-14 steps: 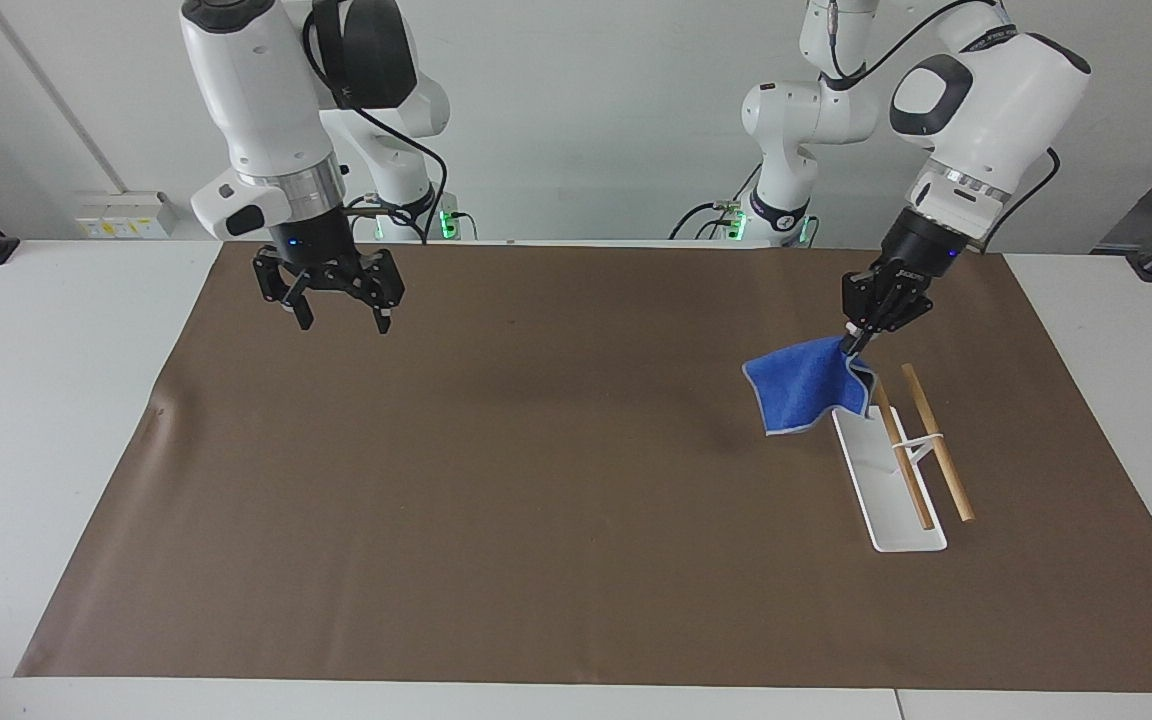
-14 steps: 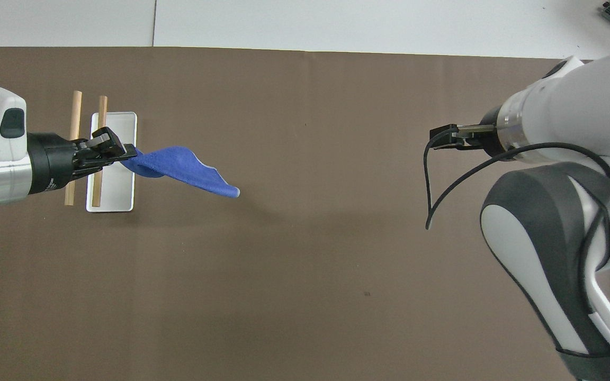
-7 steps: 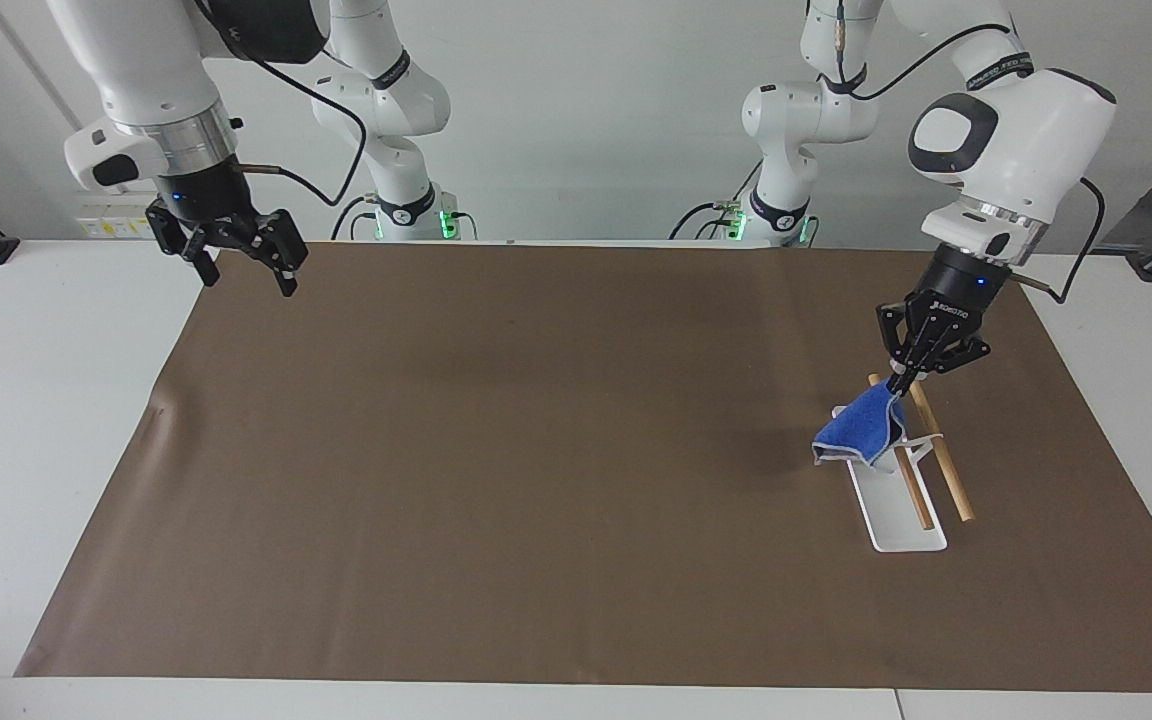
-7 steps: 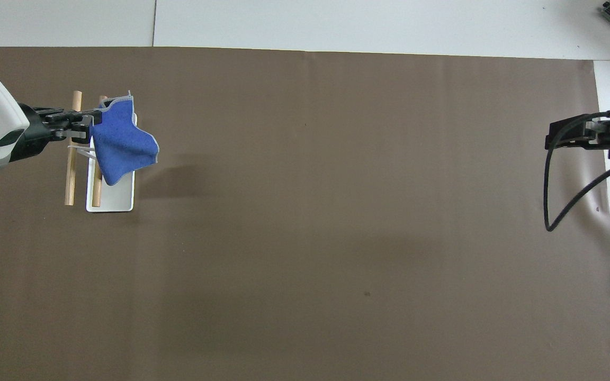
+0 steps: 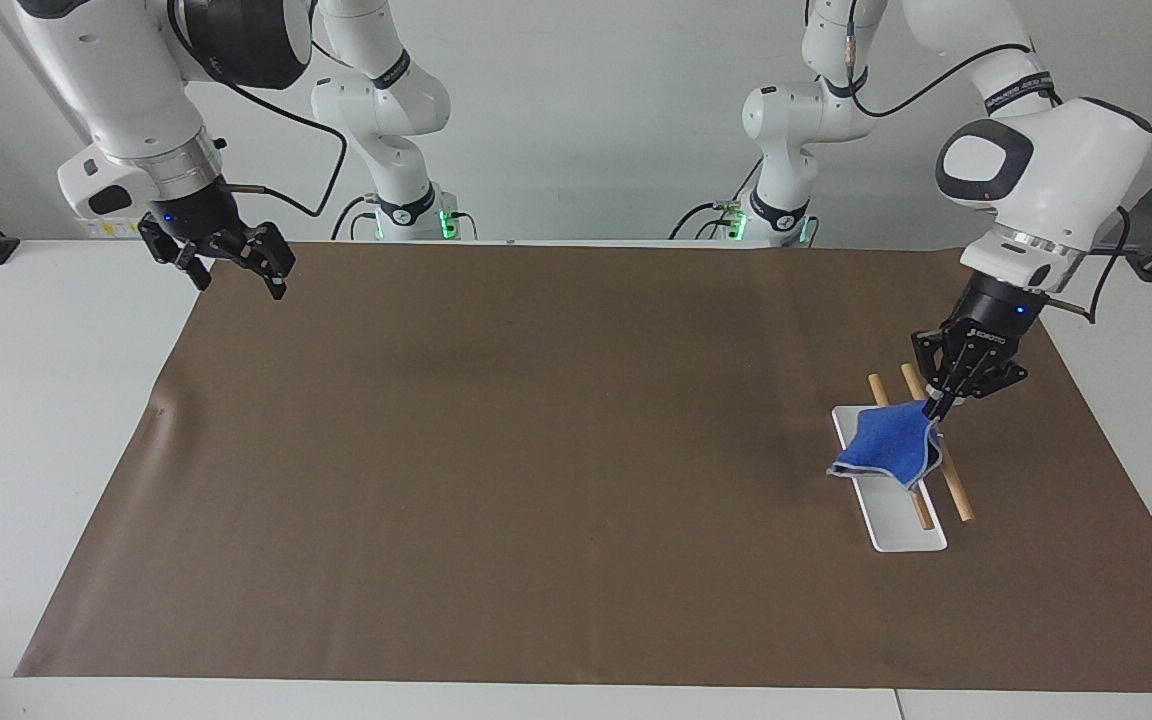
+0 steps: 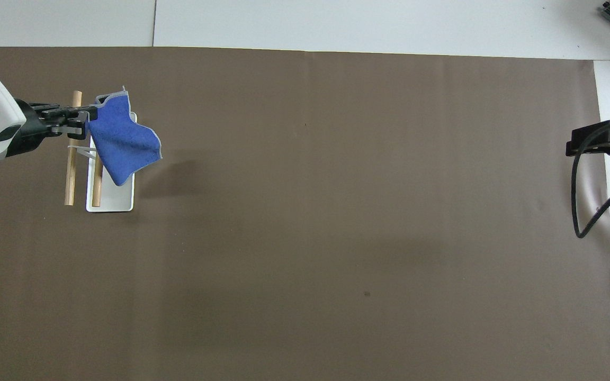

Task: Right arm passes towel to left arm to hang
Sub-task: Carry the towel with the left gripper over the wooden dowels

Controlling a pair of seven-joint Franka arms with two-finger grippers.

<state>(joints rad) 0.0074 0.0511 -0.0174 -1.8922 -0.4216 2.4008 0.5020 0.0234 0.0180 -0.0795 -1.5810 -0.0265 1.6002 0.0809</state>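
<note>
Left gripper (image 5: 936,408), fingers pressed together on one corner of the towel (image 5: 886,452), poised over the rack (image 5: 898,534) at the left arm's end of the table. The towel hangs from that pinched corner and drapes over the wooden rod (image 5: 921,507) lying above the rack's white tray, its lower folds appearing to rest on the rod and tray (in the overhead view the cloth spreads from the gripper across the tray toward the middle of the brown mat (image 5: 536,450)). A second rod (image 5: 956,490) runs parallel just beside the first, toward the table's end, and is largely uncovered. The handover is evidently complete; the step in hand is the hanging itself. To do it well, the gripper should carry the held corner across the rod so that cloth falls on both sides in roughly equal share, lower until the fabric's weight sits on the rod, and only then part its fingers, lifting straight up so the cloth is not dragged off. Right gripper (image 5: 233,268), fingers spread and holding nothing, waits over the mat's edge at the right arm's end of the table, well apart from the rack.
</note>
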